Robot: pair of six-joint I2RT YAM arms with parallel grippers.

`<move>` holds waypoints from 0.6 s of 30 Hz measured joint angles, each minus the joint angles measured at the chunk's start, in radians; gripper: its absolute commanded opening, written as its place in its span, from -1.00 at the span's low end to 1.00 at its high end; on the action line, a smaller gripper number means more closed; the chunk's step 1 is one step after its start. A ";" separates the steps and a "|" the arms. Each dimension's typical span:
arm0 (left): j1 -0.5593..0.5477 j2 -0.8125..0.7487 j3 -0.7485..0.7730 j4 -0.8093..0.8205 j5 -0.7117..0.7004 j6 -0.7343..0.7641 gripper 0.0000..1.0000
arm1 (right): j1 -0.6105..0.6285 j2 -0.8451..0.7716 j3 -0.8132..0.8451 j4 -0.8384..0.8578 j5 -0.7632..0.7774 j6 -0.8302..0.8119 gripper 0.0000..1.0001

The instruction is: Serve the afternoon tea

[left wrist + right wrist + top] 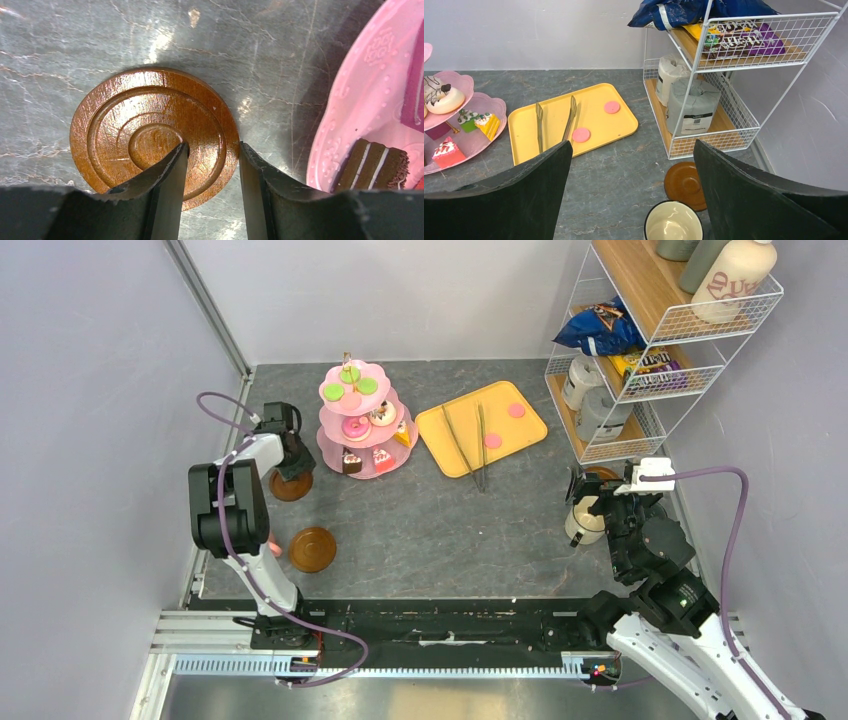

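Left, the left gripper (213, 146) straddles the rim of a round brown wooden saucer (150, 135) beside the pink three-tier scalloped stand (322, 440), probably setting a place; whether it pinches cannot be told. Right, the right gripper (632, 146) gapes wide above a cream mug (673, 223), idle.

I see the stand (362, 420) at the back of the surface (440, 530), with the tray (525, 430) just right of it and the tongs (570, 119) on the tray. The far saucer (290, 486) lies left of the stand and the near saucer (312, 549) closer to me. At the right, the mug (583, 525) stands before the rack (645, 285), with the third saucer (686, 185) just behind it.
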 measured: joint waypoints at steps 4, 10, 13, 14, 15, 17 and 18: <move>-0.019 0.000 0.001 -0.001 0.001 -0.001 0.02 | 0.000 0.000 0.000 0.000 0.000 0.000 0.99; -0.031 0.000 0.002 -0.003 0.000 -0.010 0.33 | 0.000 0.000 0.000 0.000 0.000 0.000 0.98; -0.032 -0.006 0.001 -0.018 -0.005 -0.010 0.42 | 0.003 0.000 0.000 0.000 0.000 0.000 0.98; -0.032 -0.011 0.001 -0.029 -0.007 -0.010 0.47 | 0.005 0.000 0.000 0.000 0.000 0.000 0.99; -0.032 -0.016 0.001 -0.038 -0.009 -0.010 0.53 | 0.005 0.000 0.000 0.000 0.000 0.000 0.98; -0.032 -0.043 -0.001 -0.062 -0.011 -0.010 0.70 | 0.005 0.000 0.000 0.000 0.000 0.000 0.98; -0.033 -0.066 -0.005 -0.071 -0.013 -0.011 0.73 | 0.005 0.000 0.000 0.000 0.000 0.000 0.98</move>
